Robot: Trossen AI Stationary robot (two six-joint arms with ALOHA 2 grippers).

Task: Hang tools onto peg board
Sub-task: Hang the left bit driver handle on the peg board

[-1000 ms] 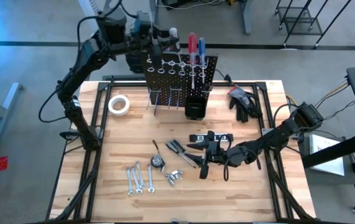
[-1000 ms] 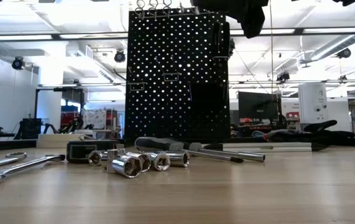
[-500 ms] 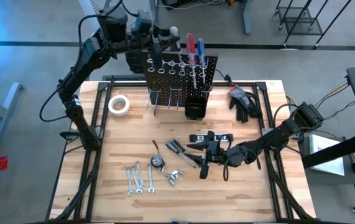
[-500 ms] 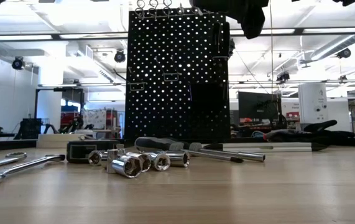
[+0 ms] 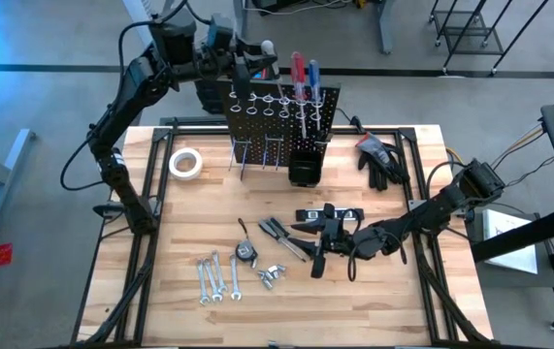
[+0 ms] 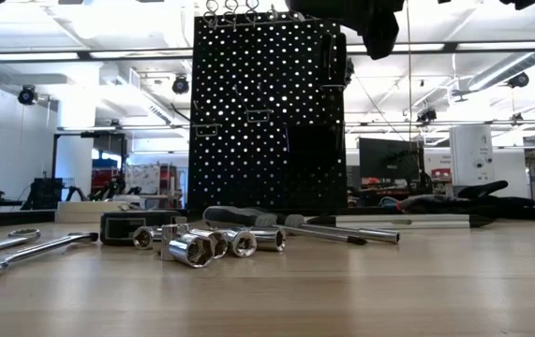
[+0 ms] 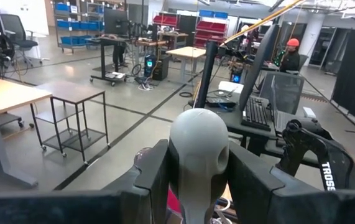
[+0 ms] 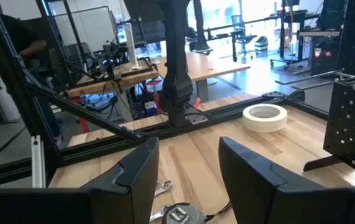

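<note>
The left gripper [image 7: 197,186] is up at the far left top of the peg board [image 5: 281,121], its fingers [image 7: 155,177] clamped on a grey-handled screwdriver [image 7: 198,155]. I'd judge that tool light and stiff, the rounded handle smooth enough to twist in the grip, so the hold high on the handle, just below its rounded end, looks sensible for dropping it through a ring. A red screwdriver [image 5: 299,73] and a blue one [image 5: 313,76] already stand in the board's top rings.

The right gripper [image 5: 323,242] rests low over the middle of the table [image 5: 393,301], fingers [image 8: 133,171] apart and holding nothing. Just beside it lie two screwdrivers with black and grey handles, which should be best taken one at a time by the handle. Nearer and to the left are the tape measure [image 5: 246,252], the silver wrenches [image 5: 216,278] and a cluster of sockets [image 6: 192,248]; those are hard, slick and likely to roll or slide on the wood. The low view shows a long shaft [image 6: 342,231] behind the sockets, though I can't be sure which tool it belongs to.

The table is pale plank wood, flat and dry. A white tape roll [image 5: 186,163] sits far left, black gloves [image 5: 381,160] far right. Beyond is an open workshop with desks, shelving, and a person seated at a distant bench.
</note>
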